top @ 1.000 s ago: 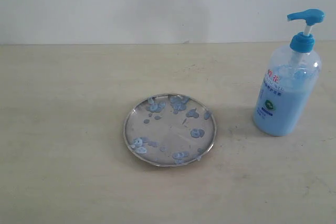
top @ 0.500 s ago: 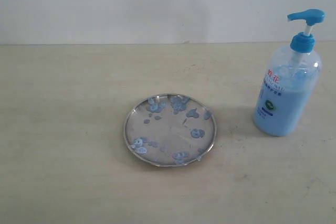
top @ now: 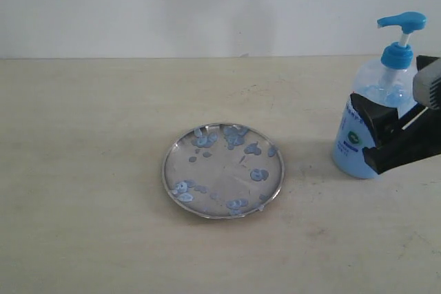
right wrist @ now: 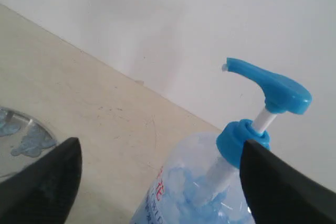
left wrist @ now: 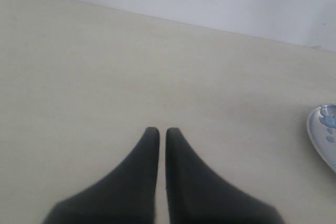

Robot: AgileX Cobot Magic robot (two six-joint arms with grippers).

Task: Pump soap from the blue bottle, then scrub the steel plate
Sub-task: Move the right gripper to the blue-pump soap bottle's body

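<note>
The steel plate [top: 222,170] lies flat mid-table, speckled with blue-grey soap blobs [top: 258,175]. The blue bottle [top: 377,84] stands upright at the right, its pump head [top: 403,21] raised and light blue soap [top: 348,156] inside. My right gripper [top: 364,129] reaches in from the right edge, open. In the right wrist view its fingers [right wrist: 47,182] straddle the bottle [right wrist: 194,192] below the collar without touching it. My left gripper [left wrist: 159,131] is shut over bare table with nothing between its fingers. It does not show in the exterior view. The plate's rim [left wrist: 323,135] lies off to one side of it.
A pale wall [top: 207,5] closes the far edge of the beige table [top: 83,170]. The pump nozzle [right wrist: 227,67] points over the table toward the plate's side. The plate's edge [right wrist: 16,140] shows in the right wrist view.
My right gripper has come into the exterior view from the right edge and now stands open around the bottle. Plate and bottle have not moved.
</note>
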